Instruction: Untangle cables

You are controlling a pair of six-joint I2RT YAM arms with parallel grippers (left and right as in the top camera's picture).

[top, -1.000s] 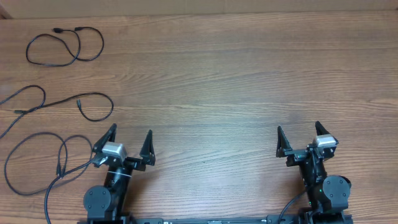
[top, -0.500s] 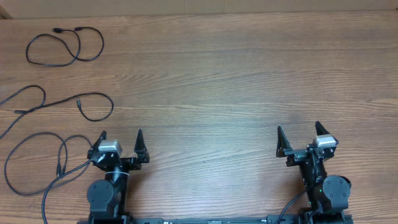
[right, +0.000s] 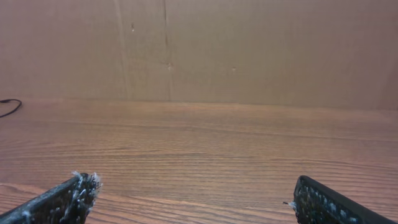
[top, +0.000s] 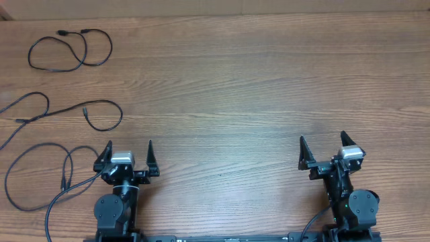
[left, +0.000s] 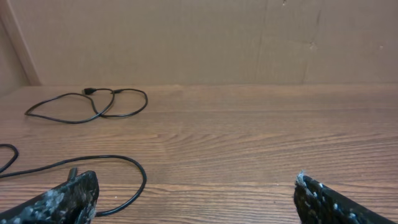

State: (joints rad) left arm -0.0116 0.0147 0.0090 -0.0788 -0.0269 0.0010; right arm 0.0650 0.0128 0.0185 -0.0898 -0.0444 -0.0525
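Plainly, the counter (top: 255, 81) is mostly bare. We have the left end effector (top: 128, 149) and right end effector (top: 322, 140) spread, holding nothing, at its near edge, likely because the cables (top: 101, 102) along its left edge look separated.

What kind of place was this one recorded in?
Probably a robotics lab or test bench, not a home. Two black robot arms are mounted at the near edge of a bare wood-grain table, plain brown cardboard-like panels wall it off behind, and three thin black cables lie on it.
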